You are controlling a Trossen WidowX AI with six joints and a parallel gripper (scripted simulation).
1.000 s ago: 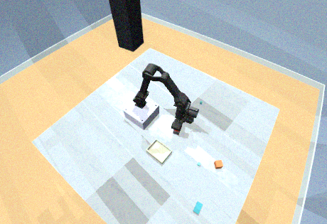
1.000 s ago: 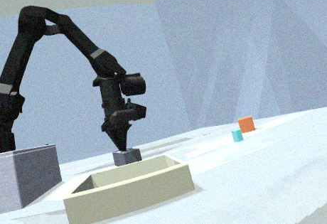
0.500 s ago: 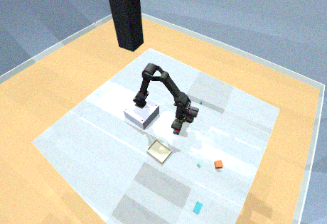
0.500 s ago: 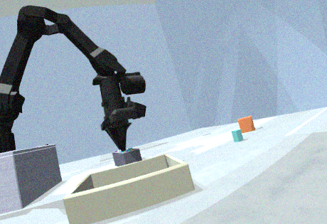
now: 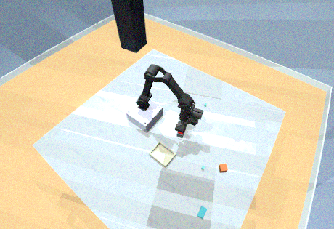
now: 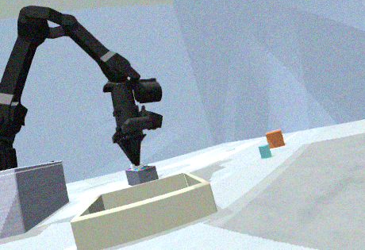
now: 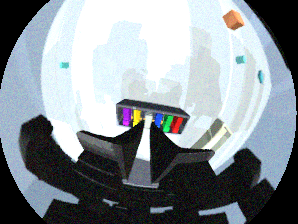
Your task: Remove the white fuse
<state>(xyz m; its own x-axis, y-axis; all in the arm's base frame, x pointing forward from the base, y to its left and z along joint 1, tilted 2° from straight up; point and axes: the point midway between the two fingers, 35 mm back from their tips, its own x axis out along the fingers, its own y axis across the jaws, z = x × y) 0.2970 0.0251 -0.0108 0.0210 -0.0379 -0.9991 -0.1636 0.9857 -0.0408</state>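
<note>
The dark fuse block (image 6: 143, 177) (image 7: 152, 106) stands behind the tray in the exterior view. In the wrist view its row holds a purple fuse (image 7: 127, 116), a yellow fuse (image 7: 136, 117), the white fuse (image 7: 148, 120), a blue fuse (image 7: 159, 119), a green fuse (image 7: 168, 123) and a red fuse (image 7: 177, 125). My gripper (image 6: 136, 164) (image 7: 147, 123) points down at the block and is shut on the white fuse, between yellow and blue. How deep the fuse sits is hidden. The cream tray (image 5: 163, 155) (image 6: 151, 202) holds nothing that I can see.
A grey box (image 5: 147, 121) (image 6: 44, 198) stands by the arm's base. An orange cube (image 5: 223, 168) (image 6: 275, 139) (image 7: 233, 20), a small teal piece (image 5: 202, 168) (image 6: 265, 151) (image 7: 241, 59), another teal piece (image 5: 205, 105) (image 7: 64, 65) and a larger teal block (image 5: 202, 212) lie farther out.
</note>
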